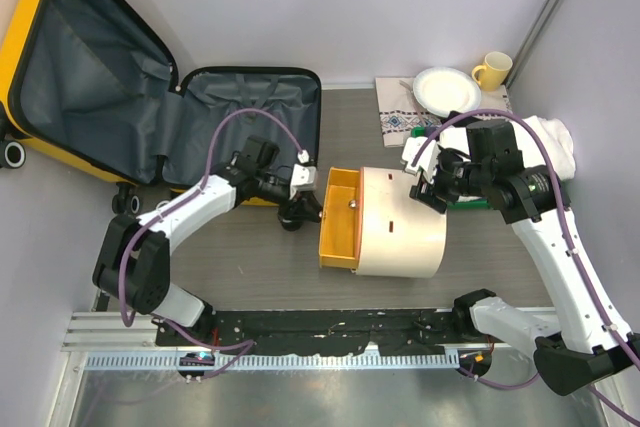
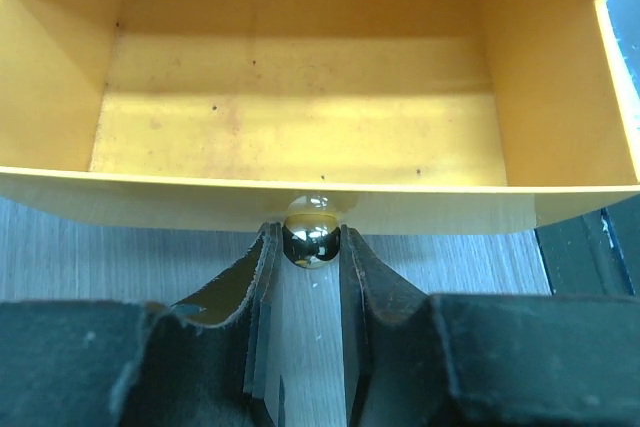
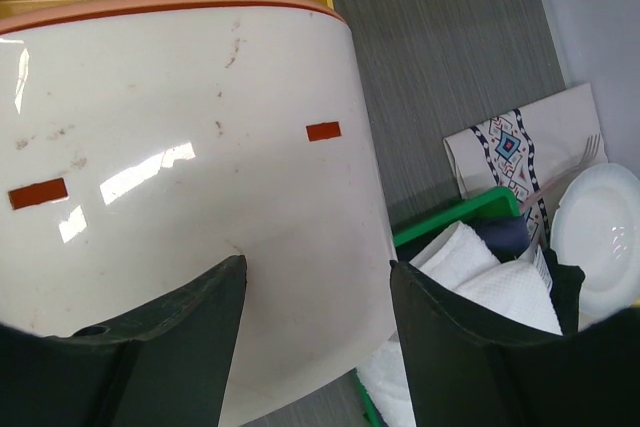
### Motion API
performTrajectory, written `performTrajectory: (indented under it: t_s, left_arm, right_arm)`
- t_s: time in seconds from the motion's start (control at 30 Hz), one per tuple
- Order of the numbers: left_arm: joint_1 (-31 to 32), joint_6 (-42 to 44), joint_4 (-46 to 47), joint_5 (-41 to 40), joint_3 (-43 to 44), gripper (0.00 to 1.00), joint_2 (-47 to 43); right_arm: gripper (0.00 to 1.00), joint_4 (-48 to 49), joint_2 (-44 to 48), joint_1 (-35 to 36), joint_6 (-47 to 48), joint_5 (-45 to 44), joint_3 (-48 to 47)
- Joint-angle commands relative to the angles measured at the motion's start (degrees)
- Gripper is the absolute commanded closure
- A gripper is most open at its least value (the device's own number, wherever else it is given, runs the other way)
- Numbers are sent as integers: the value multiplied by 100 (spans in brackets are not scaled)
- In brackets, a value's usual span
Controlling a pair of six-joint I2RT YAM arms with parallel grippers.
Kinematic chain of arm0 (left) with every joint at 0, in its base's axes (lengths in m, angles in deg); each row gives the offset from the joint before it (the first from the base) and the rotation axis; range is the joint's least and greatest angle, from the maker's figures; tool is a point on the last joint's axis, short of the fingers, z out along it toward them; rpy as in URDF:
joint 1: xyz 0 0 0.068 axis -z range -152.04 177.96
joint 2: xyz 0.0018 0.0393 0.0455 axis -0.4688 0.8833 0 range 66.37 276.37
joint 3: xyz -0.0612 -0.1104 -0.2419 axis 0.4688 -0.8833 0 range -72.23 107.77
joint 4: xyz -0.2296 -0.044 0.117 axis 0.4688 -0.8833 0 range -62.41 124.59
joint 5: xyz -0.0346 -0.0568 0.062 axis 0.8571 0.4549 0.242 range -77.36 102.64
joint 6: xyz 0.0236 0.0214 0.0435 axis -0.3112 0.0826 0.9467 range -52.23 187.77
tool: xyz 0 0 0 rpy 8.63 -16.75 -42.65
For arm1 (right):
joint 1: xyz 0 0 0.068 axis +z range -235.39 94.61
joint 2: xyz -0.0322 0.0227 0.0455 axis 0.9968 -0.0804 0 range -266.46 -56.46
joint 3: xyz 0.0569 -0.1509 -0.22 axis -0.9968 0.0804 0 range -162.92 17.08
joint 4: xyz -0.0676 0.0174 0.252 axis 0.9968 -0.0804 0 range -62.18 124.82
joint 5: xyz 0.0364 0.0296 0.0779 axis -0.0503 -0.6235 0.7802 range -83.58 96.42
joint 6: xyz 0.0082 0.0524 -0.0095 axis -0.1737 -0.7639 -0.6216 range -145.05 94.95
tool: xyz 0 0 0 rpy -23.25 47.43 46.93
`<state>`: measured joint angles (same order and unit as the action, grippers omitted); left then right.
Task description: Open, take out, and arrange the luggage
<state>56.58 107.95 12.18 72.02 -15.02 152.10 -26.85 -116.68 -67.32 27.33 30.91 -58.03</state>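
The yellow luggage (image 1: 90, 67) lies open at the far left, both halves showing dark grey lining, with nothing visible inside. My left gripper (image 1: 305, 195) is shut on the shiny round knob (image 2: 312, 240) of an orange drawer (image 2: 300, 117). The drawer is pulled out of the large cream cylinder (image 1: 400, 222) and is empty. My right gripper (image 1: 428, 187) is open. It sits against the cylinder's right end (image 3: 180, 177), with one finger over its curved wall and the other past its edge.
A green tray (image 3: 455, 217) with folded white towels (image 3: 500, 287) sits right of the cylinder. A white plate (image 1: 446, 89), a yellow mug (image 1: 493, 69) and a patterned cloth (image 1: 400, 112) are at the far right. Walls close in on three sides.
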Motion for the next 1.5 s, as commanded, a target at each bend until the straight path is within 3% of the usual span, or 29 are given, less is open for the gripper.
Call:
performTrajectory:
  t_s: [0.0,0.07,0.2,0.33,0.4,0.53,0.77,1.0,1.13,1.2,1.33,1.47]
  left_arm:
    - [-506,1183,-1317,-523,115,100,-4]
    - [-568,1298,-1528,-523,185,99,-22]
    - [-813,1421,-1993,-489,527,50,-92]
    - [-1524,2165,-3545,-655,1920,36,162]
    - [-1788,2335,-3892,-769,2337,32,434]
    - [-2395,3108,-4087,-1427,2979,30,1014]
    - [-2590,4846,-4482,-2079,3937,29,2385]
    - [-2467,5261,-4288,-2536,4631,28,3572]
    - [-2379,5526,-4333,-2694,4571,28,3951]
    - [-2326,5518,-4106,-2712,4388,30,4039]
    - [-2326,4713,-3841,-2501,4526,38,4144]
    - [-2466,3747,-3596,-2124,4834,63,4118]
  right_arm:
    - [34,-1963,-323,4,255,-814,577]
    - [34,-1954,-323,-5,255,-806,568]
    - [34,-1945,-332,4,246,-832,550]
    - [34,-1919,-349,4,238,-814,533]
    - [34,-1902,-384,4,211,-814,515]
    - [33,-1875,-402,4,150,-806,454]
    - [34,-1822,-490,4,0,-806,392]
    - [34,-1822,-595,4,-123,-858,287]
    - [34,-1814,-674,4,-149,-893,225]
    - [34,-1814,-701,13,-158,-893,216]
    - [33,-1778,-727,4,-158,-902,216]
    - [34,-1752,-745,4,-132,-902,242]
